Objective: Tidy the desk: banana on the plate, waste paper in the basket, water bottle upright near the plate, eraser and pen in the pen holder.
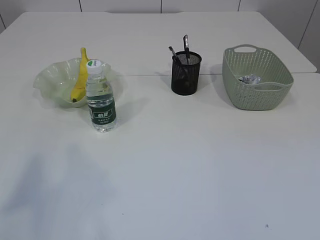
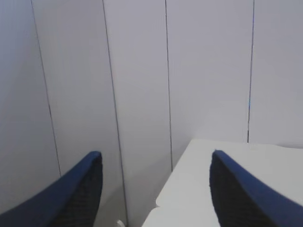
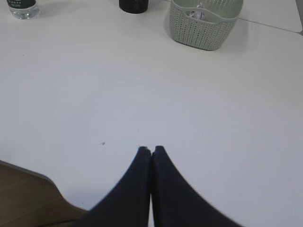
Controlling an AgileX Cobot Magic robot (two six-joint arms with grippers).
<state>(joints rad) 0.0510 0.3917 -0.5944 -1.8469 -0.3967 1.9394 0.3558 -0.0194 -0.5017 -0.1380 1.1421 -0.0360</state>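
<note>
Banana lies in plate; bottle upright just beside it. Paper in basket. Pens in holder; eraser not discernible. Left gripper wide open, empty; right gripper closed, empty, above bare tabletop — task looks complete.

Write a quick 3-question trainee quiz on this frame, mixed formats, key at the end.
1. True or false: the banana lies in the translucent green plate.
2. Multiple choice: the crumpled paper is
A. loose on the table
B. inside the green basket
C. in the black mesh pen holder
3. Fill in: the water bottle stands ______ beside the plate, white cap on top.

Bonus note for the trainee: the left claw shows spread fingers facing the wall; the right claw has its tips pressed together over the bare table, holding nothing.

Key: 1 true; 2 B; 3 upright.
</note>
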